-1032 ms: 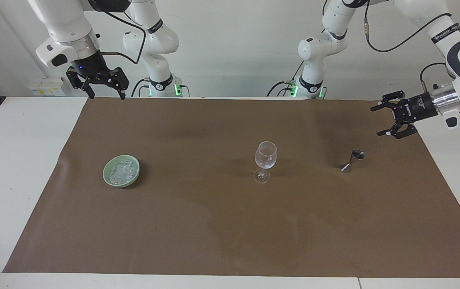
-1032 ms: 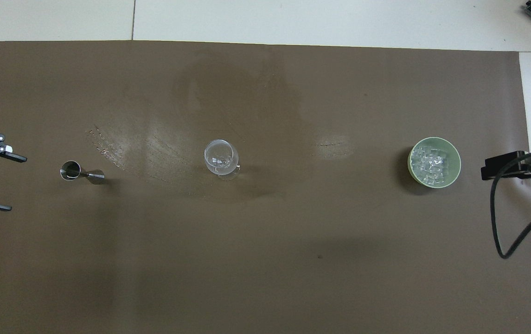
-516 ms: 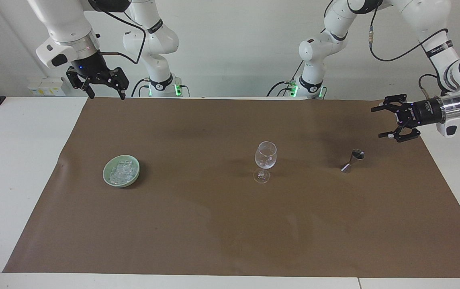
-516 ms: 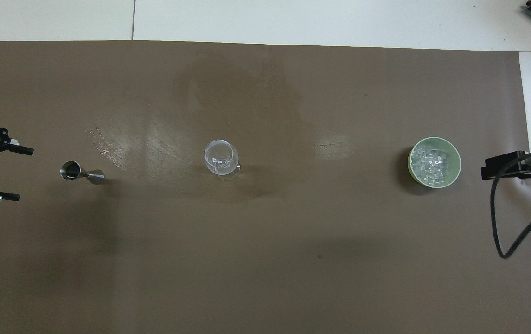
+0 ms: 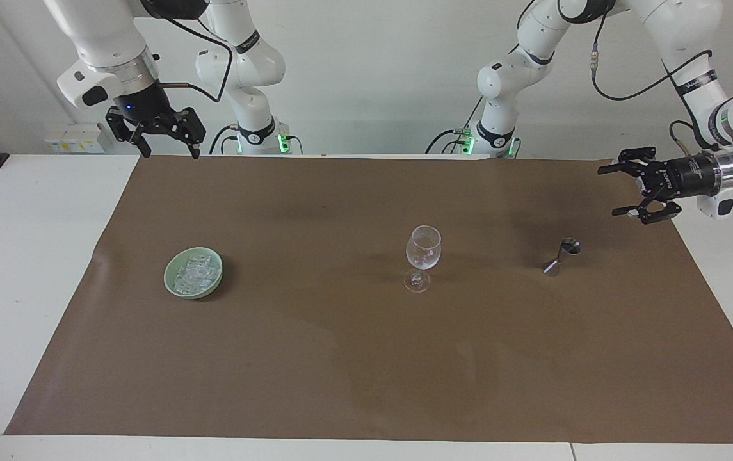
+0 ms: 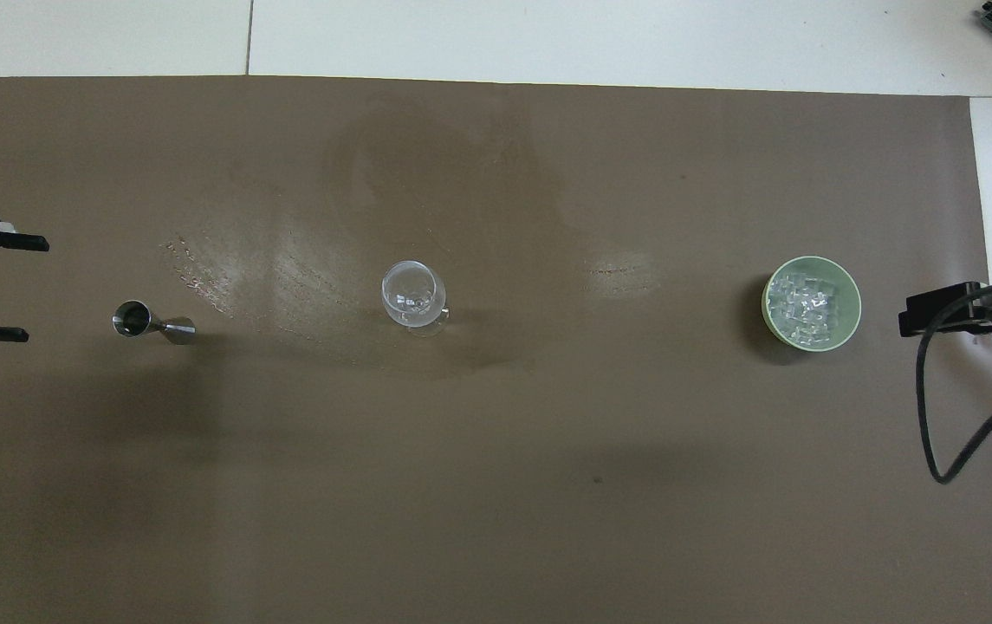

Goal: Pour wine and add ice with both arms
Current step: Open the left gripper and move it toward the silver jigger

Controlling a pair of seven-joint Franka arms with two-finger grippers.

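Note:
A clear wine glass [image 5: 423,256] stands mid-mat and also shows in the overhead view [image 6: 413,295]; something glints in its bowl, and I cannot tell what. The ice [image 5: 194,271] lies heaped in a pale green dish [image 5: 171,285] toward the right arm's end; the overhead view shows the ice [image 6: 807,303] and the dish [image 6: 853,303]. A small steel jigger [image 5: 561,256] stands toward the left arm's end, also in the overhead view [image 6: 149,322]. My left gripper [image 5: 617,191] is open, empty and level, in the air over the mat's edge beside the jigger [image 6: 35,289]. My right gripper [image 5: 166,146] is open and empty.
A brown mat [image 5: 315,358] covers most of the white table [image 5: 20,269]. My right gripper waits raised over the middle of the mat's end. Its black wrist part and cable [image 6: 937,316] hang beside the dish at the mat's end.
My left gripper has drawn back a little from the jigger toward the left arm's end and shifted up in the overhead view. It stays open. The right arm has not moved.

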